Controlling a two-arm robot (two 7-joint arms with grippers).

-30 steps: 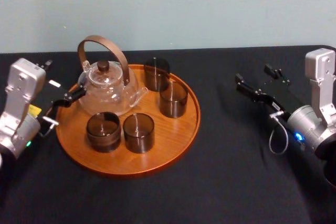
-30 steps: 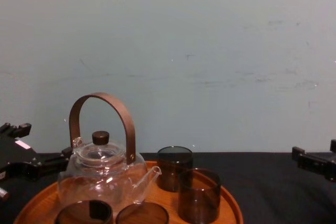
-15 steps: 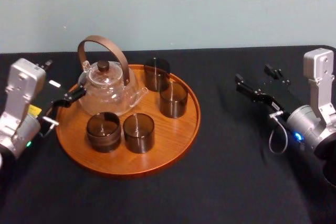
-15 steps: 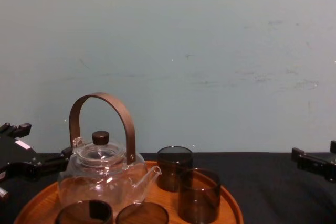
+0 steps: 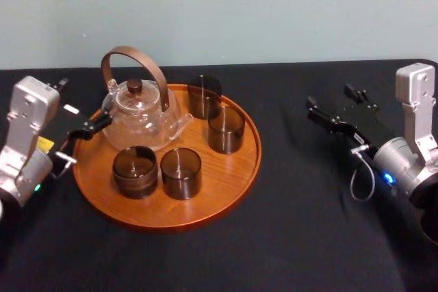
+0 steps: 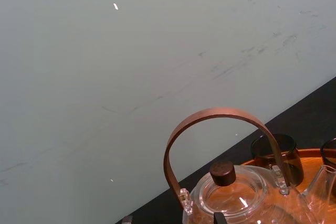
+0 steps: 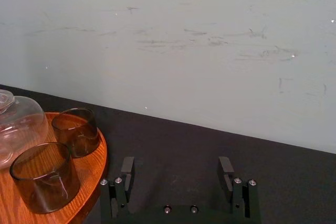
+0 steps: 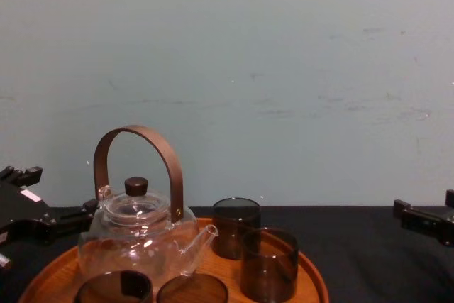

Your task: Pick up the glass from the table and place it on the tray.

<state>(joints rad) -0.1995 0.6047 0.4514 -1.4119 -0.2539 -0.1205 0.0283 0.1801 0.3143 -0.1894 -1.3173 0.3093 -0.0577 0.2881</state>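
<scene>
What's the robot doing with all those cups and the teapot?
Right now it isn't holding anything. Four dark glasses and a glass teapot all stand on the round wooden tray, which sits on the black table. The left gripper hangs open by the tray's left edge, close to the teapot. The right gripper hangs open over the table, well off to the tray's right. Neither one touches a glass.

Teapot and four glasses stand on the tray.
</scene>
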